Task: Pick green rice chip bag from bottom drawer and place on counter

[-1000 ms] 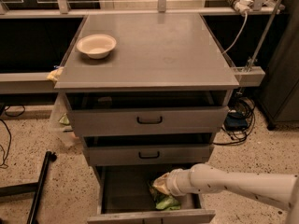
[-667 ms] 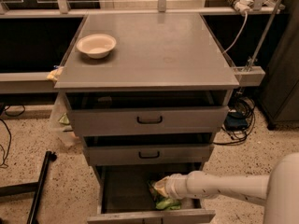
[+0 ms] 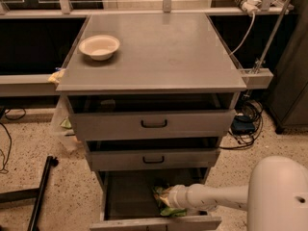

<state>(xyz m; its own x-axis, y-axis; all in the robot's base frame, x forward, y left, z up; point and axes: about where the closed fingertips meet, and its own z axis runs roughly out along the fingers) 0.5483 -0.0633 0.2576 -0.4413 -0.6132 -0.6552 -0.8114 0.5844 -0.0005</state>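
- Camera view, lower centre: the claw (image 3: 164, 199) is down inside the bottom drawer (image 3: 127, 196), right at the green rice chip bag (image 3: 169, 211) — open or clamped on the bag, cannot tell.
- The bag lies at the right front of the drawer floor, partly hidden by the claw and the arm (image 3: 219, 196).
- Risk: crumpled foil is slippery, so a shallow pinch could let the bag drop back on the lift.
- Risk: the middle drawer (image 3: 153, 159) and top drawer (image 3: 154, 124) stick out just above. A straight-up lift could knock the arm or bag on their fronts — better to pull out toward the frame bottom first.
- Risk: the table (image 3: 159, 57), upper centre, carries a white bowl (image 3: 99, 46) at upper left. Placing too far left could bump it.
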